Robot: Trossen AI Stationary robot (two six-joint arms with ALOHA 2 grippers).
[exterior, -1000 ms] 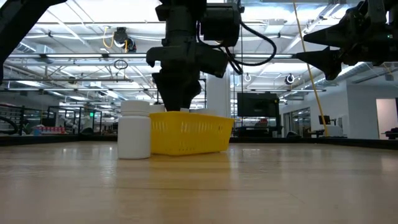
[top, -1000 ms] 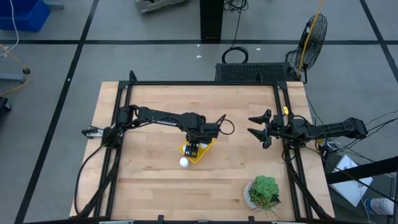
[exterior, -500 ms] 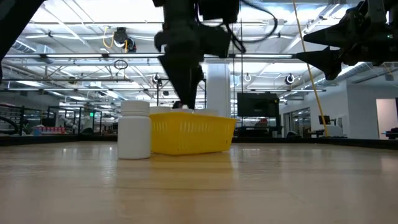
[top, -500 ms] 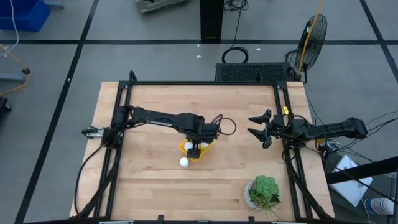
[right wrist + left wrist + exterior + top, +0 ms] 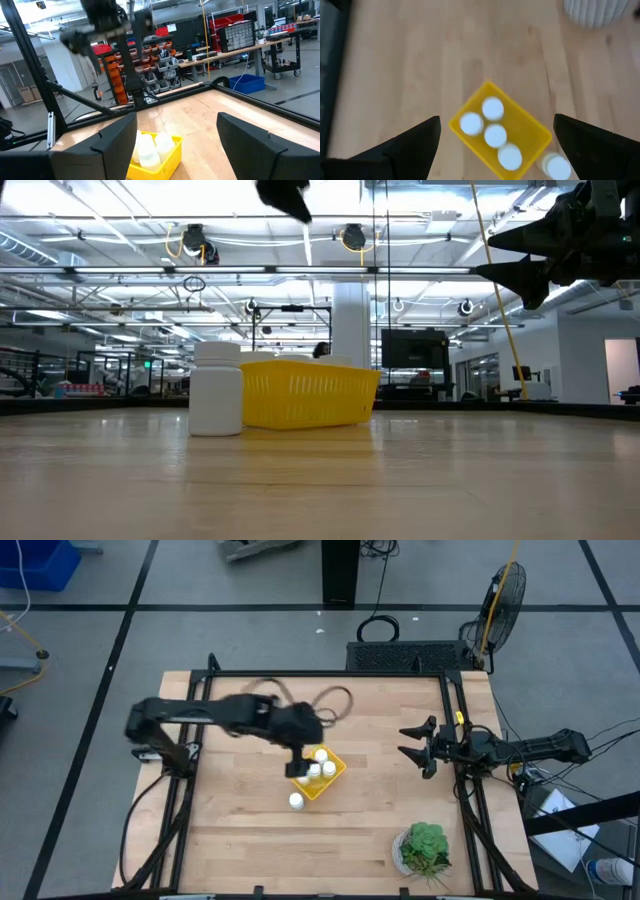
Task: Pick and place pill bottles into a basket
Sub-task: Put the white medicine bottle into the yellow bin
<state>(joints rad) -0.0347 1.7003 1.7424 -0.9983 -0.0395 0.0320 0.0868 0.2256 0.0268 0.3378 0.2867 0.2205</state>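
The yellow basket [image 5: 334,774] stands mid-table with several white pill bottles [image 5: 493,108] upright inside it. One more pill bottle [image 5: 217,388] stands on its base on the table just outside the basket's near-left corner. My left gripper [image 5: 496,119] hangs high above the basket, pointing down, open and with nothing between its fingers; the low view shows only its tip [image 5: 283,195] at the top. My right gripper [image 5: 410,741] waits open at the table's right side, above the wood.
A white pot with a green plant [image 5: 424,849] stands at the near right corner. Black frame rails [image 5: 330,674] run along the far, left and right sides. Bare wood [image 5: 240,830] lies near the front edge and between the basket and my right gripper.
My left gripper has risen from inside the basket to high above it. The bottles in the basket, covered by the gripper before, now show. The basket and the bottle outside it have stayed put.
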